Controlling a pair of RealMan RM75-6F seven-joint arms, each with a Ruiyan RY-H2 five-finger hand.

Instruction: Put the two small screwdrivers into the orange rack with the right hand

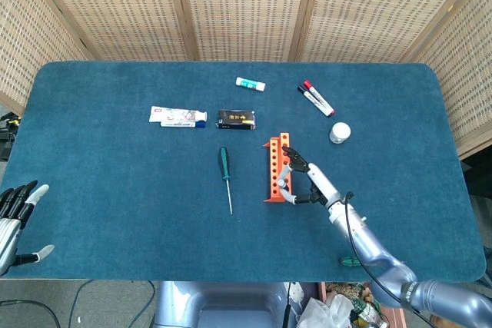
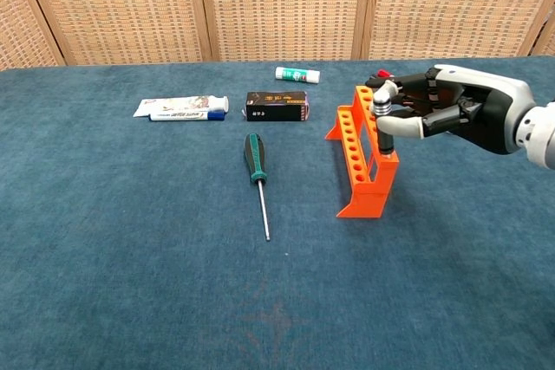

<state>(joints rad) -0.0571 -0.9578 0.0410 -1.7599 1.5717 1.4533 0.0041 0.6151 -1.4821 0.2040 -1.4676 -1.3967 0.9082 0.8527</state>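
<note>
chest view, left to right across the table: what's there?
toothpaste tube and marker → green screwdriver → black box → glue stick → orange rack → right hand, thumb and fingers at a dark handle beside the rack's top.

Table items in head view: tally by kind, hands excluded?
Screwdrivers: 3, two green-handled screwdrivers, held screwdriver
Orange rack: 1
Markers: 3
Toothpaste tube: 1
Black box: 1
Glue stick: 1
White jar: 1
Total: 11
</note>
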